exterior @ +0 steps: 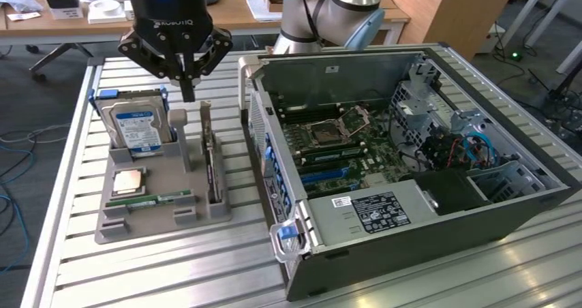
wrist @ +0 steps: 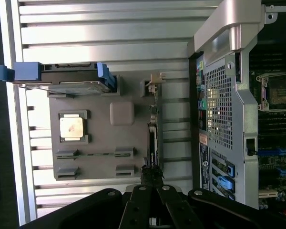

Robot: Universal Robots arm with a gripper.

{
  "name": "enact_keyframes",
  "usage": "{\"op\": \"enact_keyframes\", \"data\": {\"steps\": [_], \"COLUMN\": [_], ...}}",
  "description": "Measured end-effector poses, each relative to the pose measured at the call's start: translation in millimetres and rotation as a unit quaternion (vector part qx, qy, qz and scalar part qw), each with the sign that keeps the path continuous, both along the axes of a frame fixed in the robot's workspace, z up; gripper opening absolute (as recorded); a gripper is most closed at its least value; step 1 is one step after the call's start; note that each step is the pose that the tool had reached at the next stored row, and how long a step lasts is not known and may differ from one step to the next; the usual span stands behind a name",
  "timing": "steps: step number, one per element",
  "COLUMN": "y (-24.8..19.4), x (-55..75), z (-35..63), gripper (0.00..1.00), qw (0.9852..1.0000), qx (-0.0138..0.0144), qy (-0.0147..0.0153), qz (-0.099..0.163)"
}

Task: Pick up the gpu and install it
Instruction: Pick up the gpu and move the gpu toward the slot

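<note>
Standing edge-up in the grey holder [exterior: 136,221], the gpu [exterior: 212,161], thin and dark, beneath the closed gripper [exterior: 188,93].

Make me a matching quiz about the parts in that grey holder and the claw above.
1 gpu, dark card with metal bracket
2 silver hard drive with blue-white label
3 narrow green memory stick
4 black gripper

A shut, above the grey holder
B between blue brackets
C on edge, nearest the computer case
D held in small grey clips

Pairs: 1-C, 2-B, 3-D, 4-A
</note>
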State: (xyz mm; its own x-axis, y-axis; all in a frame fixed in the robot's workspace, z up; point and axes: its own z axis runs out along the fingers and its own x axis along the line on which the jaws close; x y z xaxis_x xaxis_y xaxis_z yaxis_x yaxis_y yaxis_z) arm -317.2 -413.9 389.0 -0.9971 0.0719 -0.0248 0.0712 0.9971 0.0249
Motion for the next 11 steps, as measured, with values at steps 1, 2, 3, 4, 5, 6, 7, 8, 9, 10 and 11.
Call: {"op": "enact_keyframes", "data": {"steps": [1,2,3,4,5,6,7,8,9,10,11], "y": [0.0,0.0,0.0,0.0,0.0,0.0,0.0,0.0,0.0,0.0,0.0], "x": [0.0,0.0,0.0,0.0,0.0,0.0,0.0,0.0,0.0,0.0,0.0], "z": [0.0,0.0,0.0,0.0,0.0,0.0,0.0,0.0,0.0,0.0,0.0], "gripper": [0.11,0.11,0.11,0.11,0.11,0.11,0.11,0.11,0.11,0.11,0.11], "qw": [1.0,1.0,1.0,1.0,1.0,1.0,1.0,1.0,1.0,1.0,1.0], "qx": [0.0,0.0,0.0,0.0,0.0,0.0,0.0,0.0,0.0,0.0,0.0], "qy": [0.0,0.0,0.0,0.0,0.0,0.0,0.0,0.0,0.0,0.0,0.0], "qz": [0.0,0.0,0.0,0.0,0.0,0.0,0.0,0.0,0.0,0.0,0.0]}}
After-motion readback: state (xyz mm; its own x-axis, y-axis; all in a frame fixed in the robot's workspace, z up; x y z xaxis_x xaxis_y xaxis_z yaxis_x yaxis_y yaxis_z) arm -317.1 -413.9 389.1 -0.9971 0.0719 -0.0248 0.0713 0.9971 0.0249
